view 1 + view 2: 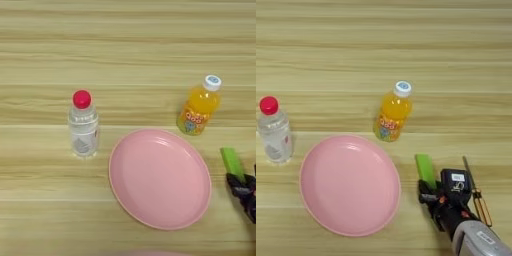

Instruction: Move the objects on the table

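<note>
Well left of the pincer (428, 192) and a little farther back: clear water bottle (83, 128) with red cap, upright, seemingly near empty. Behind the pincer and slightly to its left: small orange juice bottle (392, 113) with white cap and colourful label, upright, leaning in view toward the far side. Just right of the pincer: slim tool with orange handles (478, 196), lying flat, tip pointing away.
</note>
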Tool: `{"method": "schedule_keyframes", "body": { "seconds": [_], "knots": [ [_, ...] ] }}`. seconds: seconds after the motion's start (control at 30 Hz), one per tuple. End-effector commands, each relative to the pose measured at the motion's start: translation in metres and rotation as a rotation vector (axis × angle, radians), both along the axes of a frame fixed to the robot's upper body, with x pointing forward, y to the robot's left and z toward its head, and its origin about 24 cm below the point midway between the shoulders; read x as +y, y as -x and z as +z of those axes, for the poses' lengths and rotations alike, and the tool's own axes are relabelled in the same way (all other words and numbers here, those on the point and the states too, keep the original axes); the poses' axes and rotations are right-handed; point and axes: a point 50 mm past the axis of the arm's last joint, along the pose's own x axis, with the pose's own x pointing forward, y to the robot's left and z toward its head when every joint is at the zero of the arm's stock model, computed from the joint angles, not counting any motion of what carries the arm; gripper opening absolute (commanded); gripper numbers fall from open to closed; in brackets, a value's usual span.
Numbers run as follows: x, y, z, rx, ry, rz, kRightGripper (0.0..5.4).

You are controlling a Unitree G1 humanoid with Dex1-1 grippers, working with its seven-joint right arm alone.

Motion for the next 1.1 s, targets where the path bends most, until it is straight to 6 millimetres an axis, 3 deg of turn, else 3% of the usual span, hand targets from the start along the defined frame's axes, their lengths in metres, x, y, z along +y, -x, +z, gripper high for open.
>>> {"method": "schedule_keyframes", "body": {
  "seconds": [0.03, 0.47, 0.83, 1.1],
  "knots": [
    [0.003, 0.000, 0.017, -0.061, 0.041, 0.018, 1.41],
    [0.014, 0.001, 0.044, -0.156, 0.071, 0.061, 1.40],
    [0.045, 0.006, 0.059, -0.202, 0.038, 0.187, 1.40],
    [0.070, 0.004, 0.055, -0.198, 0.005, 0.286, 1.40]
  ]
}}
